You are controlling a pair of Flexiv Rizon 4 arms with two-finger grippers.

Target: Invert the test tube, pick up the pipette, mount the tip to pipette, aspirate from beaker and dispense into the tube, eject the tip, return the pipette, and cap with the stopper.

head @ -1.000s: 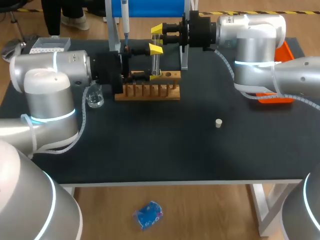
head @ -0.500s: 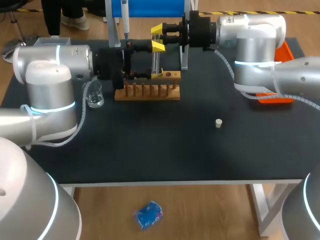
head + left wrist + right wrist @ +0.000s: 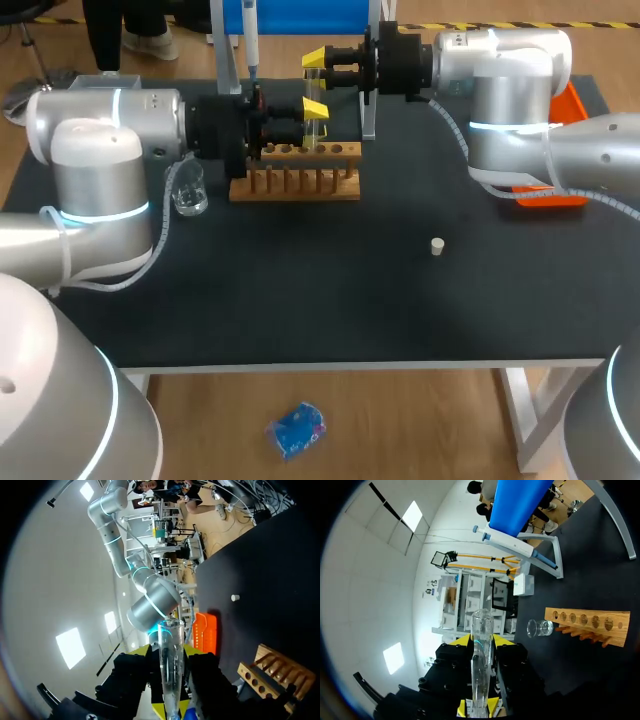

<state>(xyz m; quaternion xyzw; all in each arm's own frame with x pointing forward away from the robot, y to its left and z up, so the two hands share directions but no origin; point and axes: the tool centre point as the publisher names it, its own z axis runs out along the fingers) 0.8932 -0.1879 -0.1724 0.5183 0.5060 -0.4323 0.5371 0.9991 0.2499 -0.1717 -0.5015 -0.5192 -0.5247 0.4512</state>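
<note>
The test tube (image 3: 170,670) is held level in the air just above the far edge of the wooden rack (image 3: 295,182), near its right end. It is clear, thin-walled glass with a flared open mouth and a rounded closed end, and it looks empty. It is judged to be light and stiff but smooth, prone to slip, and quick to crack under a hard pinch or sideways bending.

The right end effector (image 3: 477,708) is clamped on the tube. The left end effector (image 3: 172,711) is closing its yellow tips on the tube from both sides, further along the body. Once two grips are on one brittle rod, any misaligned pull could snap it. The straight wall is the safer hold, not the lip.

A beaker (image 3: 188,190) stands just beside the rack's left end. The pipette (image 3: 250,40) hangs behind the rack. The stopper (image 3: 437,246) lies on the table (image 3: 300,300), well apart from the rack.
</note>
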